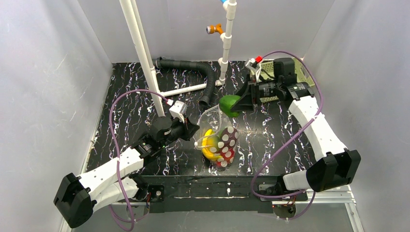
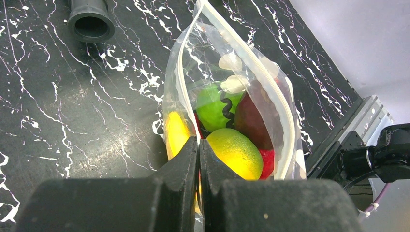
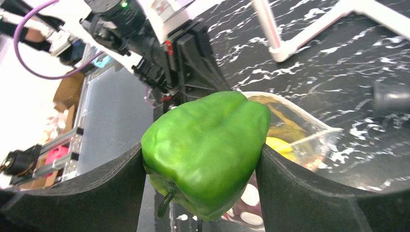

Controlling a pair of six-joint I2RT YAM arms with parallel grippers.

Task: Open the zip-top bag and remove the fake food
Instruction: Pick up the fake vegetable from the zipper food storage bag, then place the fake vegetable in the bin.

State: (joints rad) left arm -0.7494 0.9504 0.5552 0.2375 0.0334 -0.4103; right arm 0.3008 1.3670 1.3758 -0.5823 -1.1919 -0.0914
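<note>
Several risks here, so I'll take them biggest item first. The tabletop (image 1: 125,125) looks hard and slick, so I expect anything dropped to roll well away from the zip-top bag (image 1: 220,140). That bag lies near the middle with its mouth gaping toward the far side. My left tool (image 2: 198,145) has its fingers pressed together on one lip of that mouth, holding only a thin pinch of film. If the film slides out, I judge the mouth would sag shut and the next reach would go in blind. Pulling too hard the other way could drag or tip the bag and spill the load.

My right tool (image 3: 200,154) hovers above the bag and just beyond its mouth, its fingers spread to the width of the green pepper (image 3: 208,145) they clamp by its flanks. The pepper is glossy and rounded, so a quick swing could squirt it loose, back onto the bag or off across the tabletop.

Inside the bag I make out a lemon (image 2: 237,152) just beside the pinched lip, a banana (image 2: 176,133), a dark red apple (image 2: 254,118) and a green ball (image 2: 212,104). They sit packed and touching, so lifting one may shove its neighbours out.
</note>
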